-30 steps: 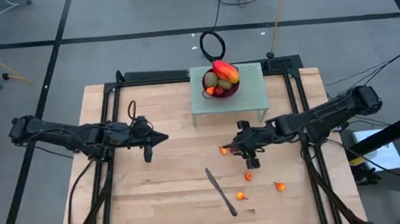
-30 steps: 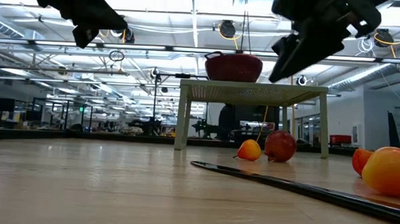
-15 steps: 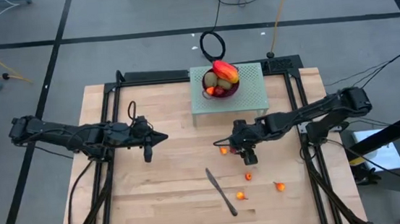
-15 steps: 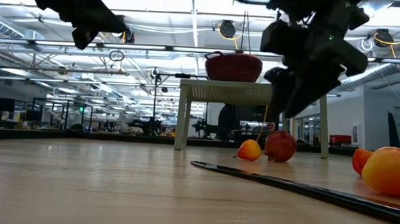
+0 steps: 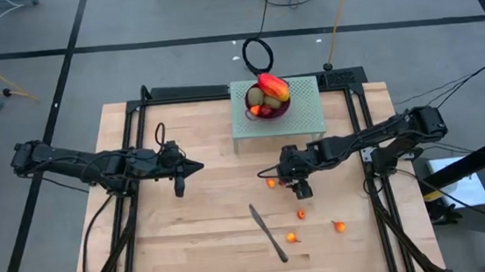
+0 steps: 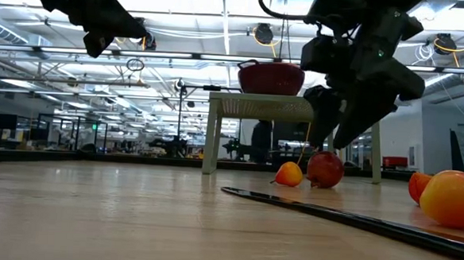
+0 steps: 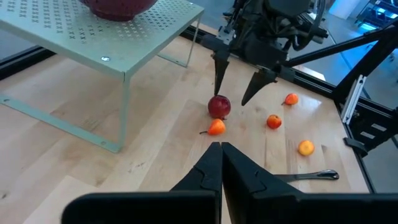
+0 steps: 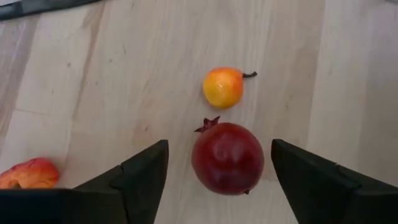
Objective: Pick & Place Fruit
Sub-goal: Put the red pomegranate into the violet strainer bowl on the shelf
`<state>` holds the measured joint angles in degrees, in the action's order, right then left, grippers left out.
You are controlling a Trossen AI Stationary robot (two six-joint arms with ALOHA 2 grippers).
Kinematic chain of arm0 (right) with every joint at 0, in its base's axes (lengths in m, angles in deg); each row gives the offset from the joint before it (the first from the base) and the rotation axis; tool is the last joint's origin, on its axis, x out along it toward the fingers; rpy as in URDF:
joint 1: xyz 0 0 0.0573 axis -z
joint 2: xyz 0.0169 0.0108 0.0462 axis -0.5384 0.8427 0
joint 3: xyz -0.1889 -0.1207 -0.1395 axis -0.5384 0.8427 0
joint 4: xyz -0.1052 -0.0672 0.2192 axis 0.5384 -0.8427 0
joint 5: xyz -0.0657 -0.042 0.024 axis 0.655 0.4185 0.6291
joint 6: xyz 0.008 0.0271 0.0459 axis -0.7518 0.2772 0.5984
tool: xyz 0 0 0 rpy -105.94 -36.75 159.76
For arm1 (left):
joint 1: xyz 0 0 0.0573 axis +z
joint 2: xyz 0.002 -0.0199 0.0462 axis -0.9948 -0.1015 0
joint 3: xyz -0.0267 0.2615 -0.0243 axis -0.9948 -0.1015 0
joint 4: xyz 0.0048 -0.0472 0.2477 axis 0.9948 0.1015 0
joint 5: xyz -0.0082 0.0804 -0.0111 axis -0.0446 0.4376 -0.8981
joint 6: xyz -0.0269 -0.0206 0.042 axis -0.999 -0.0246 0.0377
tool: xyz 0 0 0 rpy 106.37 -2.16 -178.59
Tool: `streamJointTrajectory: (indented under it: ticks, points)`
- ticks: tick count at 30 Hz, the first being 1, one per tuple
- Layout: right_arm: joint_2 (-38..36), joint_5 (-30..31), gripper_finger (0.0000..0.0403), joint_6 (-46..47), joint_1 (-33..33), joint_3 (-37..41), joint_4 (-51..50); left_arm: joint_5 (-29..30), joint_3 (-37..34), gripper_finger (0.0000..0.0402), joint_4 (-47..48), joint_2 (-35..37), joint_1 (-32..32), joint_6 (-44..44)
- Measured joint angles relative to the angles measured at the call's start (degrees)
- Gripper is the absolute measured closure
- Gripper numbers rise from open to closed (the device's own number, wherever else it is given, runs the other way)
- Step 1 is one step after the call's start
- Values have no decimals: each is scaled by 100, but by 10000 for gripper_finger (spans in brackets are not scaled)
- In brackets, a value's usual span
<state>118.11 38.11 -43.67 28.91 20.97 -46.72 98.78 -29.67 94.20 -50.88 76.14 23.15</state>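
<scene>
A dark red round fruit (image 8: 227,158) lies on the table next to a tiny orange-red one (image 8: 222,87). My right gripper (image 8: 217,147) is open and points down just above the red fruit, one finger on each side, touching nothing; it also shows in the low view (image 6: 327,143) and the left wrist view (image 7: 231,98). The purple bowl (image 5: 286,107) holds the mango (image 5: 273,87) and kiwis and stands on a pale perforated stand (image 5: 307,120). My left gripper (image 5: 199,166) is shut and empty above the table's left middle.
A dark-handled knife (image 5: 269,233) lies near the front middle. Three tiny orange-red fruits (image 5: 301,214), (image 5: 292,236), (image 5: 338,226) lie right of it. The stand's legs (image 6: 211,141) stand just beyond the red fruit. Bare wood stretches between the two arms.
My right gripper has come down toward the dark red fruit and gone a little toward the table's left edge, ending with its fingers pointing down over the fruit. The fruits have stayed where they were.
</scene>
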Motion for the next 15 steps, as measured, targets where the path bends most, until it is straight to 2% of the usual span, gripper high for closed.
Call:
streamJointTrajectory:
  ticks: [8,15]
  points:
    - [0,-5,102,-139,-2,0,20,0,0,383,0,-1,0,-31]
    - [0,-7,88,-196,-2,0,22,-2,0,399,0,-2,0,-48]
